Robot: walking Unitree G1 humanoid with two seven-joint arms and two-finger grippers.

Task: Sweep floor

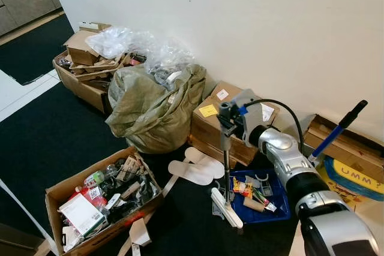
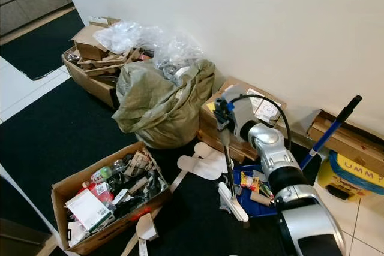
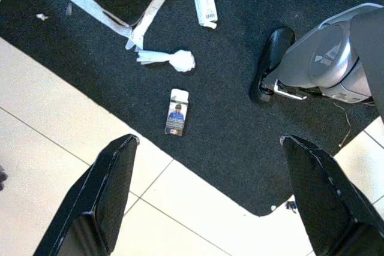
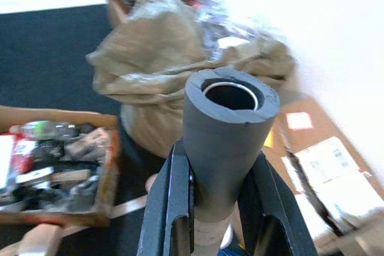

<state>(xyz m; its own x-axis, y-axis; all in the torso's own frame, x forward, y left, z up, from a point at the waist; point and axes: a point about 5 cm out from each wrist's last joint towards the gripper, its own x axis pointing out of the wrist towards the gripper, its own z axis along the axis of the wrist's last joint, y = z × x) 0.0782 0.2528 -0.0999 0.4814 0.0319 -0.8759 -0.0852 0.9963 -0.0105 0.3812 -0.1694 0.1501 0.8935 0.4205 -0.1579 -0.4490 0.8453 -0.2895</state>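
My right gripper (image 4: 219, 155) is shut on the grey foam grip of a broom handle (image 4: 227, 130), held out ahead of me at about waist height (image 1: 225, 112). The thin pole (image 1: 227, 160) runs down to a white broom head (image 1: 227, 207) resting on the dark carpet beside a blue dustpan (image 1: 277, 201) that holds small scraps. The dustpan's blue stick (image 1: 336, 133) leans toward the wall. My left gripper (image 3: 209, 141) hangs open over the floor, where a small printed card (image 3: 176, 112) and a crumpled white tissue (image 3: 174, 59) lie on the carpet.
A green sack (image 1: 156, 106) full of rubbish stands against the white wall, with cardboard boxes (image 1: 225, 118) beside it and more (image 1: 90, 64) at the back left. An open box of clutter (image 1: 102, 199) sits front left. Pale insoles (image 1: 195, 169) lie on the carpet. My foot (image 3: 270, 64) stands near the tile edge.
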